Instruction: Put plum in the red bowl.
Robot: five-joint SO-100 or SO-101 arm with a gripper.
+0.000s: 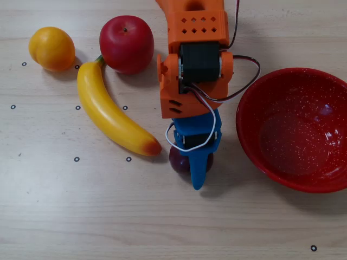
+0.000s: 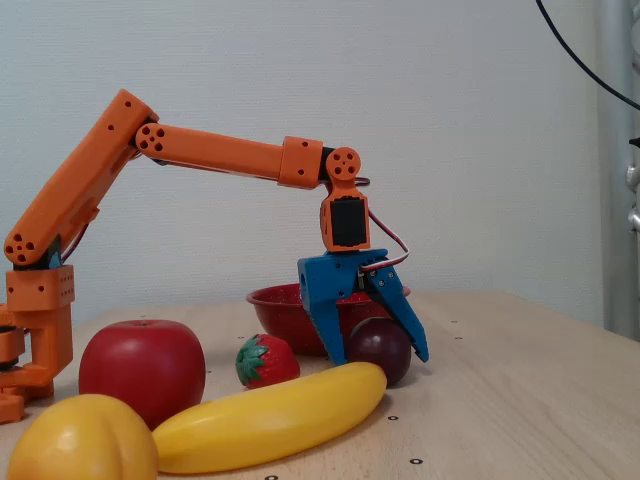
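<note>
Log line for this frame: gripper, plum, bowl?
gripper: open, straddling plum | plum: on table, not lifted | red bowl: empty, right of gripper in overhead view | phase: pre-grasp

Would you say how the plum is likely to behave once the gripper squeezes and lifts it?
The plum is round and glossy, so it may slip or squirt from between the blue fingers. It probably stays rigid. If released on the flat table, it would likely roll.
</note>
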